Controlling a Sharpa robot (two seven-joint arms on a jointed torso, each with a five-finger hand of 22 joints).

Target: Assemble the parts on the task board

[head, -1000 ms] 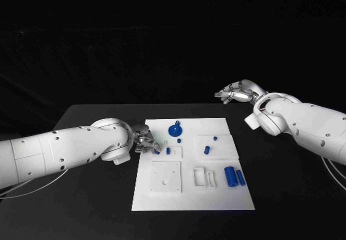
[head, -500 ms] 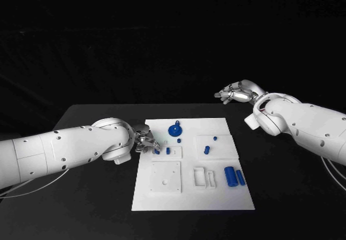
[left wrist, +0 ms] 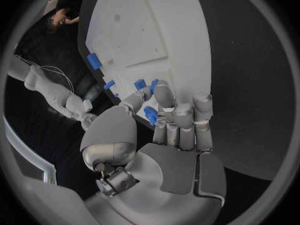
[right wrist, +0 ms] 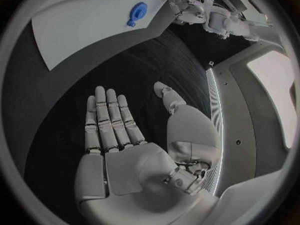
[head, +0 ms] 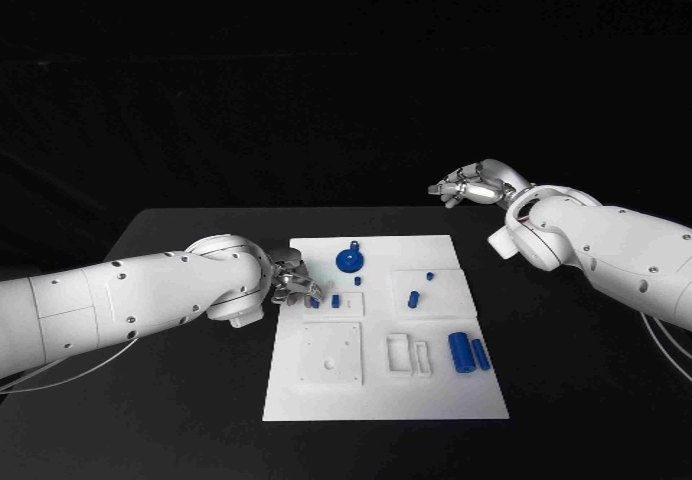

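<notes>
The white task board (head: 433, 390) lies in the middle of the table. My left hand (head: 287, 279) hovers at the board's left edge. Its fingers are curled, and it pinches a small blue part (left wrist: 150, 115) between thumb and fingers (left wrist: 185, 116). Beside that hand a short blue peg (head: 336, 300) stands in the board. A round blue part with a knob (head: 351, 261) sits near the far edge. Two blue cylinders (head: 462, 352) lie side by side at the right. My right hand (head: 469, 185) is raised beyond the table's far right corner. It is empty, with flat, spread fingers (right wrist: 107, 120).
A white square plate (head: 332, 352) and a white bracket (head: 407, 355) sit on the near half of the board. Small blue pegs (head: 413, 297) stand right of centre. Black table (head: 188, 400) surrounds the board on both sides.
Nothing has visibly changed; the left hand stays at the board's left edge and the right hand stays raised.
</notes>
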